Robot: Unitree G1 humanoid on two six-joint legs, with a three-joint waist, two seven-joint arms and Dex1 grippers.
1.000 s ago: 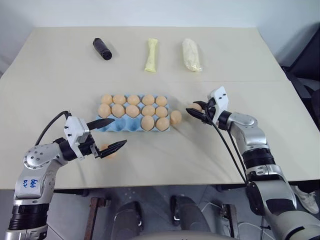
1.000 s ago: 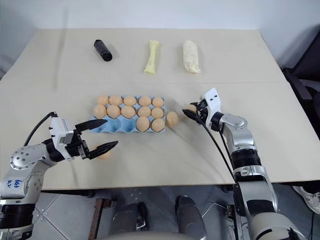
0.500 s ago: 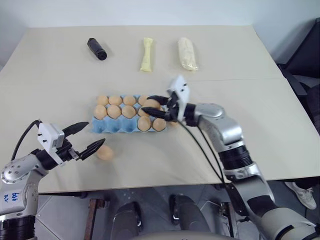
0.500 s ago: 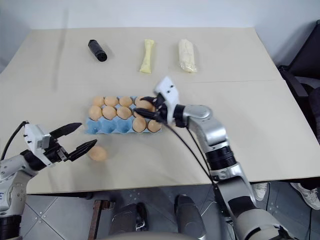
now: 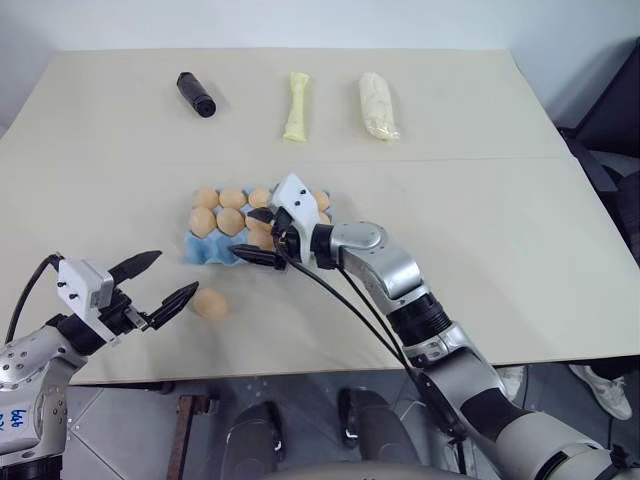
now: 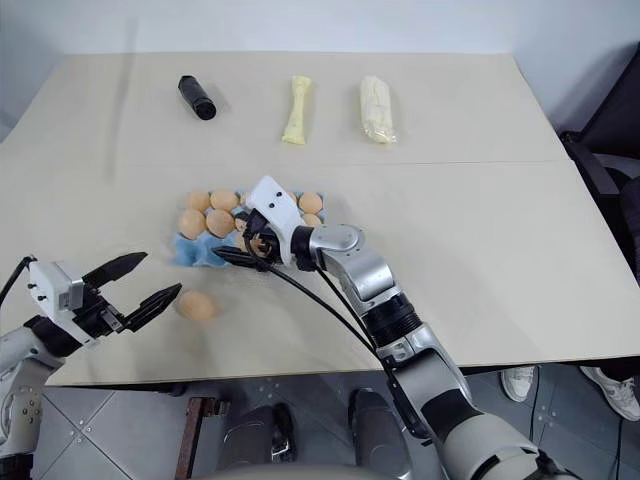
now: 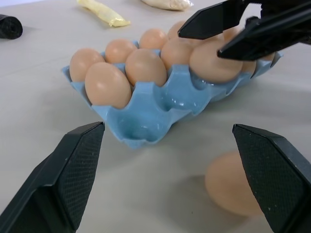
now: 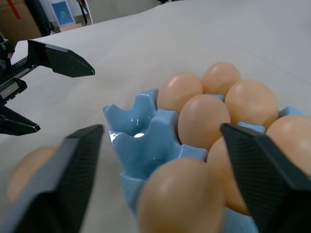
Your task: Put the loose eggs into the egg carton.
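Observation:
The light blue egg carton (image 5: pixel 205 250) lies mid-table, most of its cups filled with tan-orange eggs (image 5: pixel 215 220). My right gripper (image 5: pixel 253 236) reaches over its front row, open. An egg (image 8: pixel 180 199) sits in a cup between the spread fingers (image 7: pixel 228 19). The cups at the carton's front left (image 8: pixel 131 131) are empty. One loose egg (image 5: pixel 210 303) rests on the table in front of the carton. My left gripper (image 5: pixel 160 276) hovers open just left of that egg, not touching it.
A black cylinder (image 5: pixel 196 94), a pale yellow tube (image 5: pixel 296 105) and a whitish bag (image 5: pixel 378 104) lie in a row at the back of the table. The table's front edge (image 5: pixel 300 365) runs close in front of the loose egg.
My right gripper carried an egg leftward over the carton and opened; the egg now sits in a front cup. My left gripper drew back to the left, off the loose egg.

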